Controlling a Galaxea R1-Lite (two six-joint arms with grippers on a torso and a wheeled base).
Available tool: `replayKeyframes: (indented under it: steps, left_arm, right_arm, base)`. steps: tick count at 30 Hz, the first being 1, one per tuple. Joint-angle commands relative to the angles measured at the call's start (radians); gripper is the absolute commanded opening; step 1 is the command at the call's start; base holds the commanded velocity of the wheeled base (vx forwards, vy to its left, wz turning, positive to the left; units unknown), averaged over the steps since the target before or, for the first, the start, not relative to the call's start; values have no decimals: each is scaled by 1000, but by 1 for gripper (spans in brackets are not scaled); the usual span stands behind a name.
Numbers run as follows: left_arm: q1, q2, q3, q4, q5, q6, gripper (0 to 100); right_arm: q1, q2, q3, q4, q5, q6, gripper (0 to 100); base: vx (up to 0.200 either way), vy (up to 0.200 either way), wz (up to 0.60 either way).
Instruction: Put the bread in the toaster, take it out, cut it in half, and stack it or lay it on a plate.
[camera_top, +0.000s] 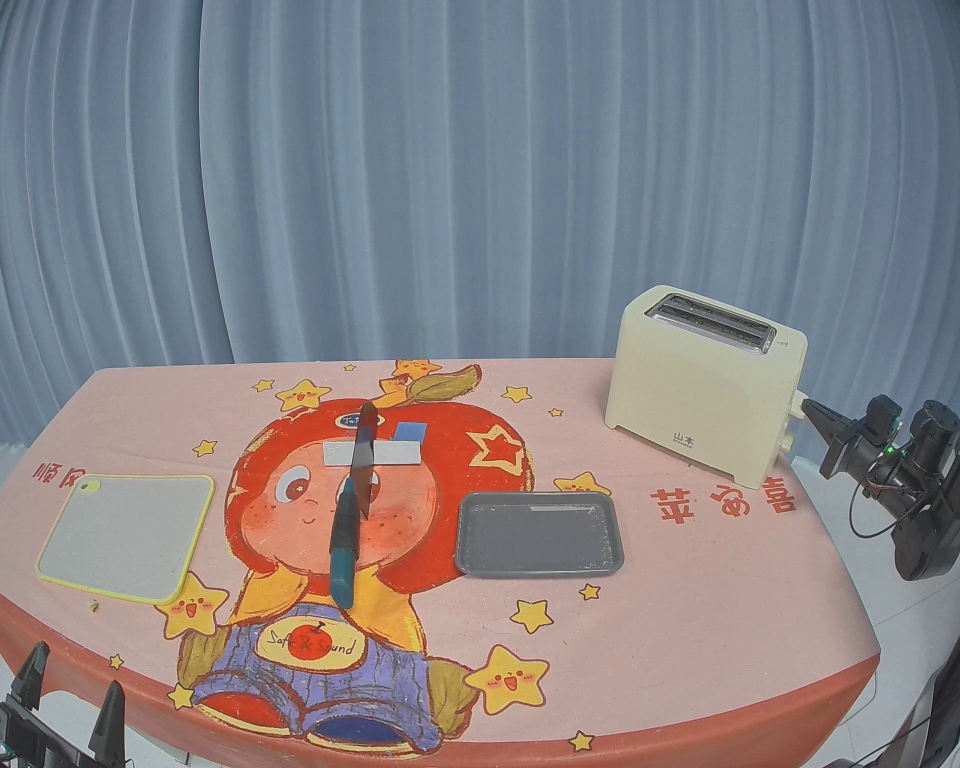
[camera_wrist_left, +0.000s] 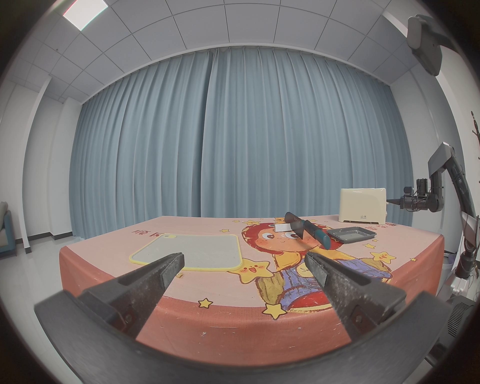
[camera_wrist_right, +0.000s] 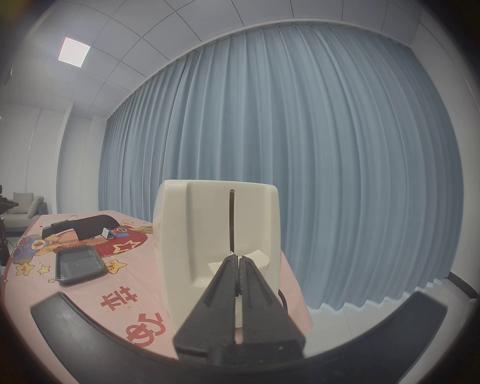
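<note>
Pressed together, the right arm's fingers (camera_wrist_right: 220, 300) point at the narrow end of the cream two-slot toaster (camera_wrist_right: 200, 225). Their tips are right at the cream lever tab (camera_wrist_right: 258, 258), at the foot of a dark vertical slot; I cannot tell whether they touch it. In the head view these fingers (camera_top: 822, 420) sit just off the toaster's (camera_top: 700, 400) right end. The left arm's fingers (camera_wrist_left: 145, 285) are spread wide with nothing between them, well apart from the toaster, off the near left edge of the tabletop (camera_top: 700, 620).

A small dark mark is printed low on the toaster's front face, reading 山本. Large red characters run across the pink cartoon cloth (camera_top: 640, 640) just in front of the toaster.

The toaster is smooth and round-cornered, with two long metal-lined slots on top whose insides are hidden. It stands upright on the far right of the tabletop. Left of the toaster and nearer lies a dark grey rectangular tray (camera_top: 540, 572). Farther left, a knife with a teal handle and dark blade (camera_top: 345, 540) crosses a white strip (camera_top: 395, 453). Farthest from the toaster lies a pale grey cutting board with a yellow-green rim (camera_top: 130, 535).
</note>
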Motion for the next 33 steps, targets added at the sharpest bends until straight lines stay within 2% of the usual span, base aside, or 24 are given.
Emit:
replayKeyframes:
  steps: [1,20,33]
  left_arm:
    - [0,-16,18,0,0,0,100]
    - [0,-16,18,0,0,0,100]
    - [0,-16,18,0,0,0,100]
  right_arm:
    - [0,10,0,3,0,1,0]
    - [8,37,15,-3,0,-13,0]
    - [3,-43,4,-5,0,-9,0]
  base:
    - [0,0,0]
    - [0,0,0]
    - [0,0,0]
